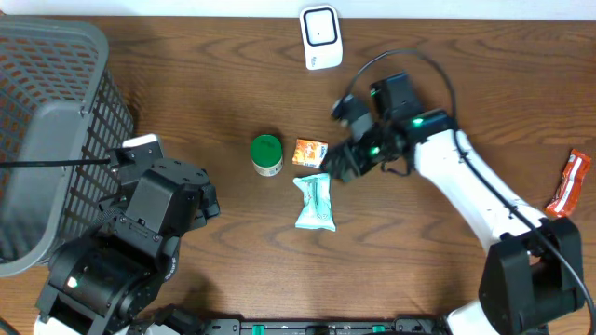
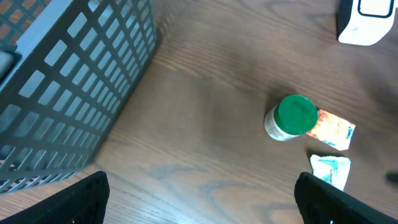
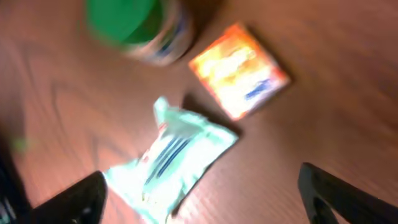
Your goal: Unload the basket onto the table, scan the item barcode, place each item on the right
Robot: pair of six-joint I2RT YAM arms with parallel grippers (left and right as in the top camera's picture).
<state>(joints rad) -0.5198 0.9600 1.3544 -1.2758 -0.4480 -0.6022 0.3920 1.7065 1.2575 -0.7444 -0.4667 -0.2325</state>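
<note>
The brown wooden tabletop (image 1: 186, 84) carries everything. Biggest on it is the grey mesh basket (image 1: 47, 112) at the far left. My left hand (image 2: 199, 202) hovers just beside it, fingers spread wide and holding nothing. My left wrist camera shows the basket's slotted wall up close. My right wrist camera does not see the basket at all.

My right hand (image 3: 199, 199) is spread too. Its dark fingers (image 3: 68, 199) sit at the two lower corners of its own view, with nothing between them. From overhead this hand hangs over the upper end of the teal packet (image 1: 315, 202), which lies flat on the wood near the table's middle, apart from the fingers.

The white scanner (image 1: 319, 35) stands at the far edge, well apart from the packet. The overhead camera shows it whole and my left wrist camera catches only a corner. My right wrist camera misses it.

The green-lidded jar (image 1: 266, 154) stands left of the packet's top end. The small orange packet (image 1: 310, 152) lies just beside the jar, on its right. My right wrist picture is blurred, so I cannot read any print.

Only the overhead camera shows a red wrapper (image 1: 568, 183) at the right edge.
</note>
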